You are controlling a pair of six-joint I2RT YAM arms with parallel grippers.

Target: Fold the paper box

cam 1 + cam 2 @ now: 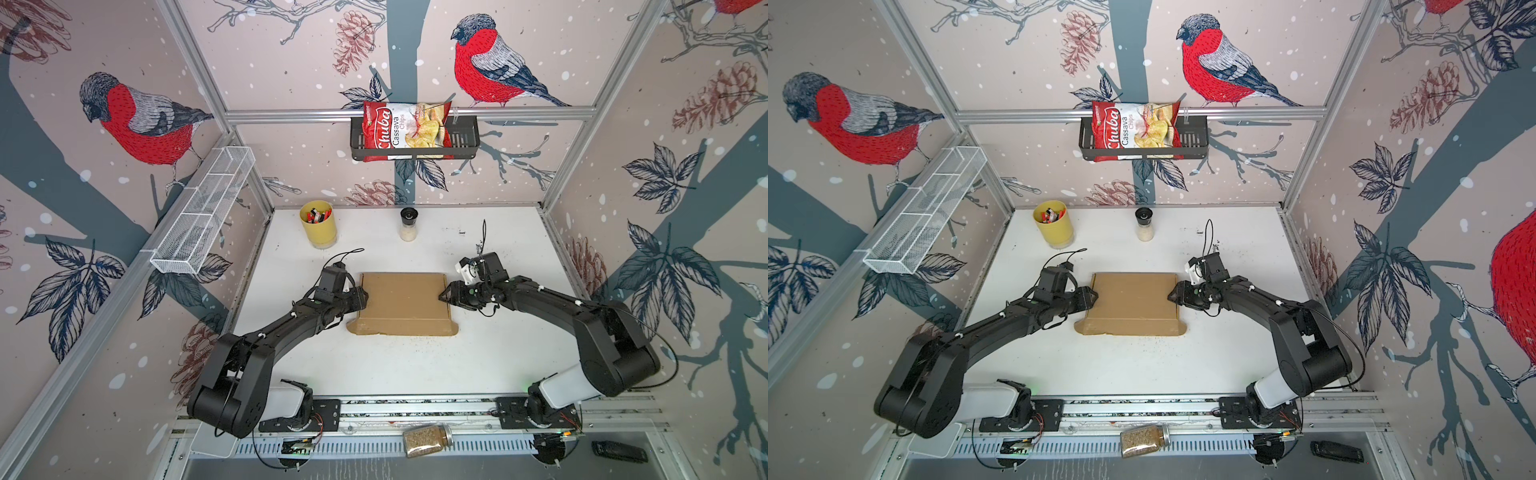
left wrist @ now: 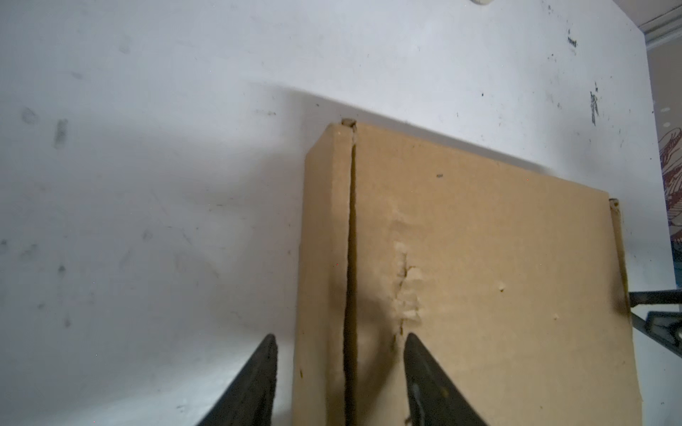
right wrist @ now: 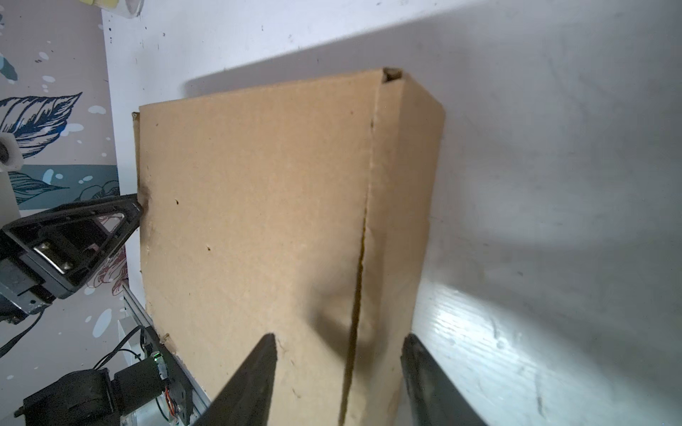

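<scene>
fingers (image 2: 258, 369) of the left gripper (image 2: 339, 337) stand apart, one over the lid and one outside the side wall, astride the left edge of the paper box (image 1: 403, 303) with no clamp on it. the right gripper (image 3: 339, 337) keeps its fingers (image 3: 254, 376) spread likewise astride the right edge. the closed box lies flat in the middle of the white table (image 1: 415, 365), between both grippers, their tips at its sides in both top views.
</scene>
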